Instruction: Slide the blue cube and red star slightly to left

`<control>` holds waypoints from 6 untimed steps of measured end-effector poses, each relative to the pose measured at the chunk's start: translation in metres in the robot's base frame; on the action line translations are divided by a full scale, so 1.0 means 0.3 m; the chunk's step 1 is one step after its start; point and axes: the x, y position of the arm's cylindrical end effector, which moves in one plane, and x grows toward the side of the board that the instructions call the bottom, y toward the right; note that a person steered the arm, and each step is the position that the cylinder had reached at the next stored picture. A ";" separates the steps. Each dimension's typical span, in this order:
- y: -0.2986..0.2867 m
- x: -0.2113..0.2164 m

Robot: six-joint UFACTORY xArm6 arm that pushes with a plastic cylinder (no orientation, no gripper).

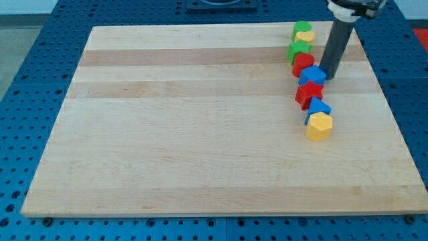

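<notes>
The blue cube (312, 75) sits in a chain of blocks near the board's right side, with the red star (309, 93) just below it, touching. My tip (330, 77) stands right beside the blue cube, on its right, touching or nearly touching it. Above the cube lies a red block (302, 63). Below the star lie a blue block (318, 108) and a yellow block (319, 126).
At the chain's top are a green block (297, 49), a yellow block (305, 37) and another green block (301, 27), close to the wooden board's (200, 120) top edge. A blue pegboard table surrounds the board.
</notes>
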 end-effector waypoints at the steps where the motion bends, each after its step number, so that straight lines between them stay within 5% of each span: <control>1: 0.047 0.000; 4: -0.049 0.001; 6: 0.077 -0.023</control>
